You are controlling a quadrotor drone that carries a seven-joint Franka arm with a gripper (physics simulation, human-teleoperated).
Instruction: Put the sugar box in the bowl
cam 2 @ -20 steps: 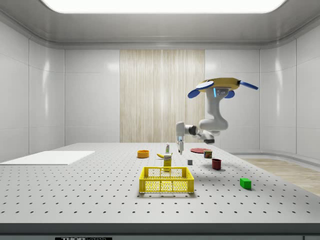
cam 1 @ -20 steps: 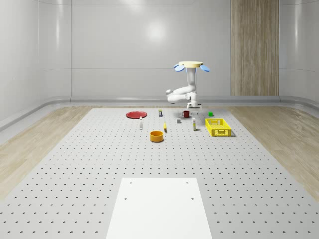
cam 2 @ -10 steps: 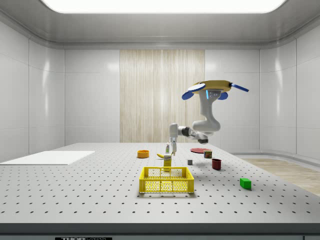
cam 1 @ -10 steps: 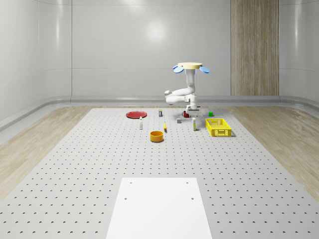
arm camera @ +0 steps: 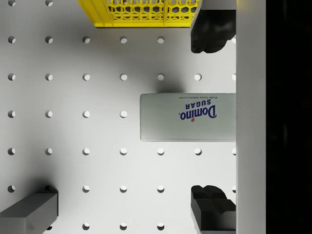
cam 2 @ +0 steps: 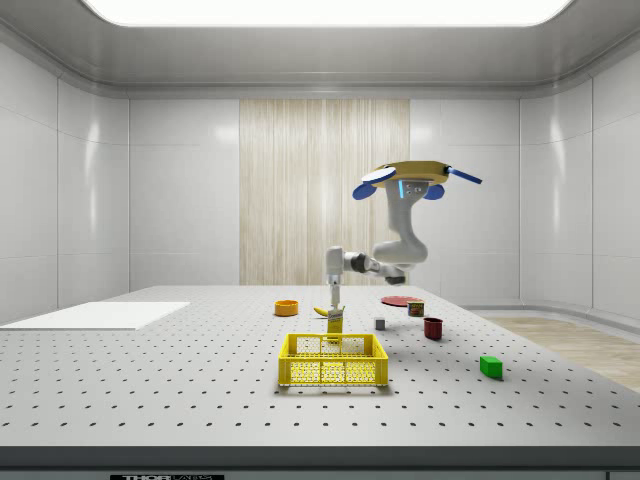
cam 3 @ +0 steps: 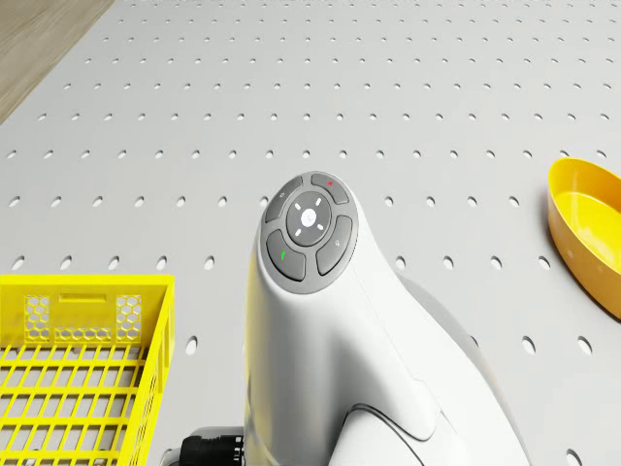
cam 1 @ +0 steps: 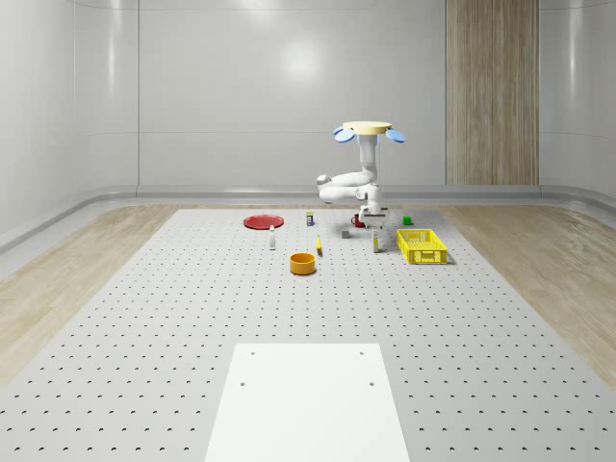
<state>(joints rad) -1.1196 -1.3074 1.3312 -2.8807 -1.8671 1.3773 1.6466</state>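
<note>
Presently, item one: the drone (cam 2: 415, 177), hovering above the perforated table (cam 1: 192, 318), in the side view over the grey cube (cam 2: 380, 324) and red mug (cam 2: 433, 327), its white arm (cam 2: 385, 262) reaching toward the side view's left. Item two: the gripper (arm camera: 213, 116), pointed straight down, its two dark fingers (arm camera: 210, 31) spread wide and standing on either side of the sugar box (arm camera: 187, 117) without touching it; in the side view the gripper (cam 2: 335, 297) hangs directly above the box (cam 2: 335, 323). Item three: the sugar box, white top with blue "Domino Sugar" lettering, standing upright on the table just beside the yellow basket (cam 2: 333, 360) and outside it. Item four: the orange bowl (cam 1: 303, 263), holding nothing, on the table apart from the box toward the whole-scene view's left. Further entries: red plate (cam 1: 261, 221) at the far side of the table; green block (cam 2: 490, 366) near the mug; white panel (cam 1: 306, 399) at the near edge.
</note>
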